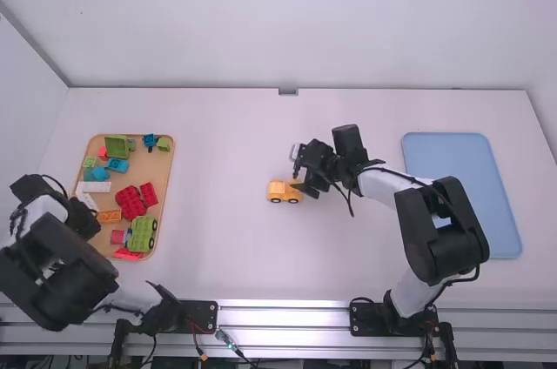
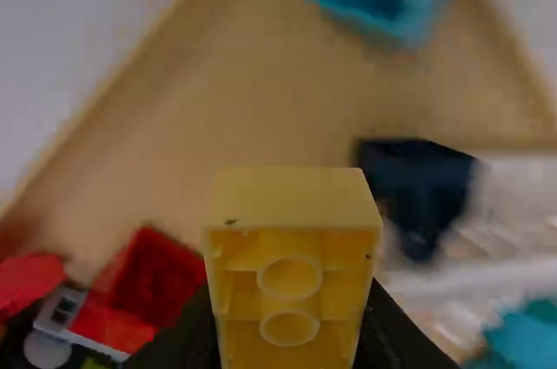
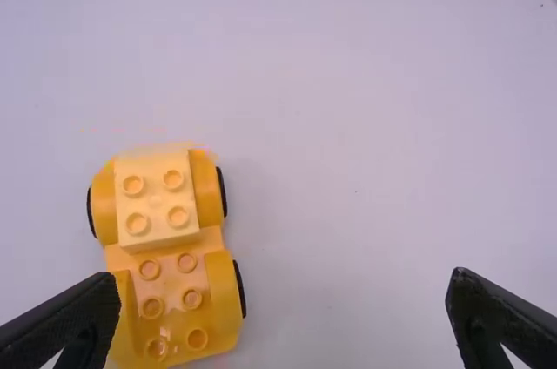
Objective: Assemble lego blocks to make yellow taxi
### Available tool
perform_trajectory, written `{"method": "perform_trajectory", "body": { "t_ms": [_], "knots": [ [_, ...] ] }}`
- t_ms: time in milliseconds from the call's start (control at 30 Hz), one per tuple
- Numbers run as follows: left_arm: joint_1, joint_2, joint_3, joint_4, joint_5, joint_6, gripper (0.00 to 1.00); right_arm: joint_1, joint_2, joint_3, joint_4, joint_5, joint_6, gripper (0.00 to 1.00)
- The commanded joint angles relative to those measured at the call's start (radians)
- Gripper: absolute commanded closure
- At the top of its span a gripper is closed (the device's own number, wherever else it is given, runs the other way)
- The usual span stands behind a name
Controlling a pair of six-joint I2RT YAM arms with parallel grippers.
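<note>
Yellow block (image 2: 291, 199) clamped in left gripper (image 1: 85, 219); right gripper (image 1: 302, 172) spread apart near car (image 3: 161, 243).

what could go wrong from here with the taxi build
The yellow block in the left gripper shows its hollow underside to the wrist camera, so it may need turning before it can seat on studs.

The right gripper's open fingers are close to the yellow car; a small sideways move might nudge it.

The car has wheels, so it could roll when something is pressed on.
</note>
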Motion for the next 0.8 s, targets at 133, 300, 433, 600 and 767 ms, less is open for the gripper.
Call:
{"method": "perform_trajectory", "body": {
  "t_ms": [133, 300, 433, 600, 767],
  "knots": [
    [-0.048, -0.190, -0.002, 0.129, 0.235, 0.595, 0.92, -0.003, -0.019, -0.004, 0.114, -0.023, 0.243, 0.01],
    [-0.196, -0.258, -0.002, 0.211, 0.414, 0.851, 0.91, -0.008, -0.019, 0.038, 0.157, -0.175, 0.375, 0.01],
    [-0.376, -0.259, -0.002, 0.288, 0.543, 1.007, 0.91, -0.034, -0.019, 0.111, 0.157, -0.334, 0.483, 0.01],
    [-0.644, -0.244, -0.002, 0.393, 0.763, 1.229, 0.93, -0.068, -0.019, 0.192, 0.160, -0.608, 0.545, 0.01],
    [-0.868, -0.211, -0.002, 0.485, 0.927, 1.402, 0.95, -0.093, -0.019, 0.241, 0.161, -0.837, 0.562, 0.01]
  ]
}}
